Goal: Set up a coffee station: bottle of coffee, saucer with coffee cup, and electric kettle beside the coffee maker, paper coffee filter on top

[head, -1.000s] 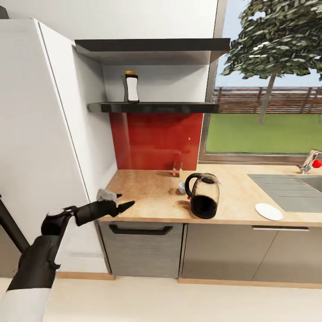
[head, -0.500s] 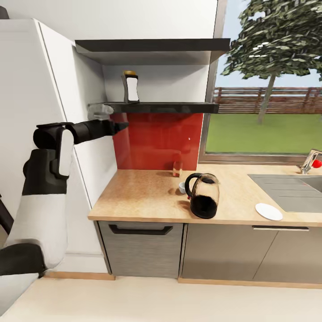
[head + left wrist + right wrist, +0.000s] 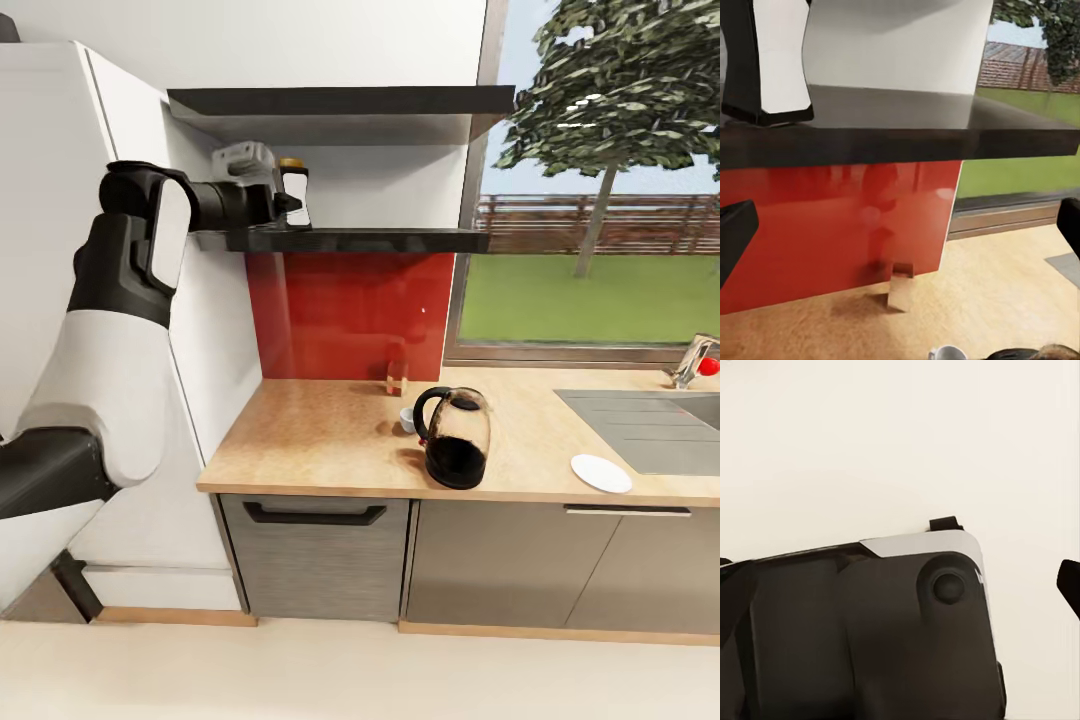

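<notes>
one spread left end effector (image 3: 290, 203) nears the coffee bottle (image 3: 294, 196); wrist view perhaps reveals filters (image 3: 900, 290).

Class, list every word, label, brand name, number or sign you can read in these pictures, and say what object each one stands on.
None can be read.
The bottle of coffee on the shelf has a white label panel, blank at this size.
The electric kettle, coffee cup and saucer on the countertop show no markings.
The left hand bears no visible text.
</notes>
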Available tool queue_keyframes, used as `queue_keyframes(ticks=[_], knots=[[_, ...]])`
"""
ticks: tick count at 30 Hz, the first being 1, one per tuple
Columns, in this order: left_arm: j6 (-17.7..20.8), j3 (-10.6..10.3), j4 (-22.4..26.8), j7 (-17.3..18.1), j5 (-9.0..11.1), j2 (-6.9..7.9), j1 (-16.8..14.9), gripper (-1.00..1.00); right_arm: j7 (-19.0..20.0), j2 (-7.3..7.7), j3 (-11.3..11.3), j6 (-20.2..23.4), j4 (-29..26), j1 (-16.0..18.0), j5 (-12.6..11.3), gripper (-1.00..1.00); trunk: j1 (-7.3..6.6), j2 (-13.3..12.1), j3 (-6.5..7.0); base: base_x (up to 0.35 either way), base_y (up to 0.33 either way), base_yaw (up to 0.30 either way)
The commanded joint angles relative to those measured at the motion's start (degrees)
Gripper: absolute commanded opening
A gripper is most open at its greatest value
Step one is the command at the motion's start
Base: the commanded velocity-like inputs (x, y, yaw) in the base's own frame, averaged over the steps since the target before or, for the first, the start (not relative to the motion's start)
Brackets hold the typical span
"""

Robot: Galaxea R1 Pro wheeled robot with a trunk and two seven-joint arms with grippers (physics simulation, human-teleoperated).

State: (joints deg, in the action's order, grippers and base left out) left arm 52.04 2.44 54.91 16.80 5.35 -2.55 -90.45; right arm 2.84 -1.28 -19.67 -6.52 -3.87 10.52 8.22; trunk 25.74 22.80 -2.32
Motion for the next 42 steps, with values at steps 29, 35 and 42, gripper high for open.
queue_keyframes(ticks=[29, 35, 42], knots=[[-13.4, -0.6, -15.6, -1.0, -14.0, 5.16, -10.4, 1.00, -0.3, 4.53, -0.4, -0.1, 2.5, -4.6, 0.7, 1.00, 0.04, 0.1, -0.14, 0.000, 0.000, 0.000], [-14.2, -0.5, -15.6, -4.6, -14.0, 3.29, -11.0, 1.00, -0.3, 4.45, -0.4, -0.1, 2.5, -4.7, 0.7, 1.00, 0.04, 0.1, -0.14, 0.000, 0.000, 0.000], [-21.5, -0.1, -15.4, -11.4, -13.2, 2.86, -10.0, 1.00, -0.3, 4.36, -0.4, -0.1, 2.5, -4.7, 0.6, 1.00, 0.04, 0.1, -0.14, 0.000, 0.000, 0.000]])
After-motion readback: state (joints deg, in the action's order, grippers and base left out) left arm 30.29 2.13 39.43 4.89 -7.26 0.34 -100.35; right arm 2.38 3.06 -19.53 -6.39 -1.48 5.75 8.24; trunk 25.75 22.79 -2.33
